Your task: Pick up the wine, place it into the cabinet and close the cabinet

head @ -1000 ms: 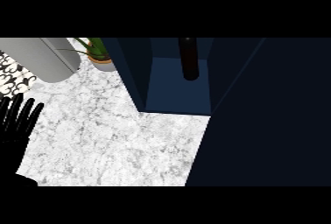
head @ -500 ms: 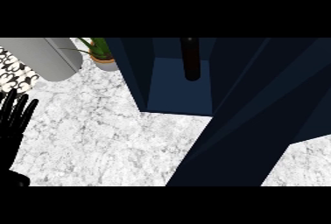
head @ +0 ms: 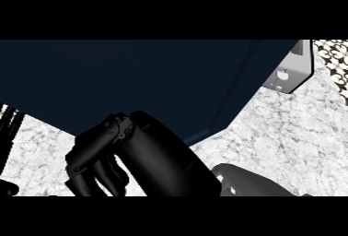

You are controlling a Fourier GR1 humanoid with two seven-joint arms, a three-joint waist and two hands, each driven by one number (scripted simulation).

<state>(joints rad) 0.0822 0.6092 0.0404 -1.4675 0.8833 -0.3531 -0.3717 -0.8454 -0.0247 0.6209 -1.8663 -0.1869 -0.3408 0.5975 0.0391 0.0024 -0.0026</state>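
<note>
Cabinet (head: 136,83) fills upper view, edge over marble counter (head: 285,133); right hand (head: 129,152) clenched, empty, against it.

Marble counter (head: 285,133) under navy cabinet (head: 136,78)

The dark cabinet (head: 136,78) blocks everything above the right robot hand (head: 136,156); bare tabletop (head: 285,133) lies free to its right.
</note>
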